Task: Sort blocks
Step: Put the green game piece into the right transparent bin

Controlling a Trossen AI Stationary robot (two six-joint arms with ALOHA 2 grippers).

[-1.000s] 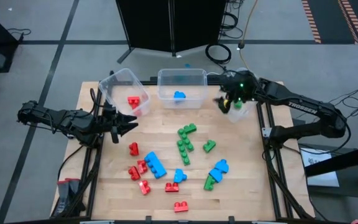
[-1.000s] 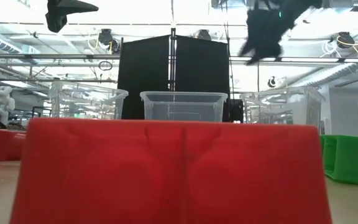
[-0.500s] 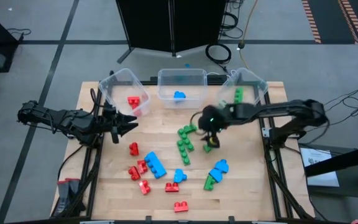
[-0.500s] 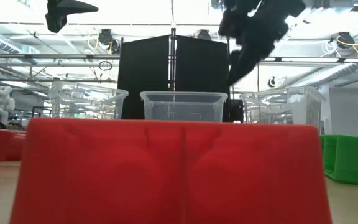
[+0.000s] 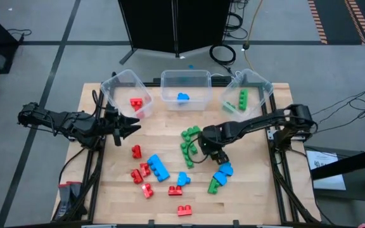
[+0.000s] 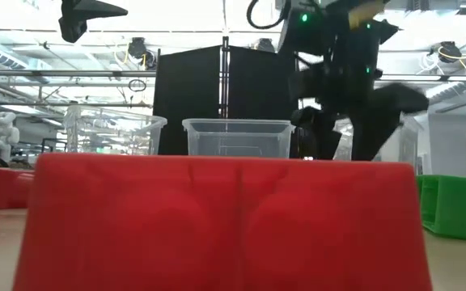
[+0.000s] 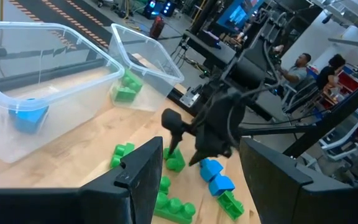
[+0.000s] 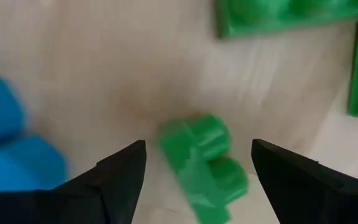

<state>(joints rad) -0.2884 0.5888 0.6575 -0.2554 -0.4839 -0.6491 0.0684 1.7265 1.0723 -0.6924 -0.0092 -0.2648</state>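
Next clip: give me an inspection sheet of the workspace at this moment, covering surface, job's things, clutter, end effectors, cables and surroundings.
Surface: pale wooden table top, bare at its right edge.
Job's things: red, blue and green studded plastic bricks loose mid-table; small green two-stud brick lies between the right fingers; one red brick, one blue brick and green bricks, each in its own clear plastic bin.
Clutter: nothing seen.
End effectors: right end effector open, low over the green brick; left end effector parked at the table's left, empty.
Cables: coiled black cable on the floor behind the bins.
Surroundings: seated people beyond the table.
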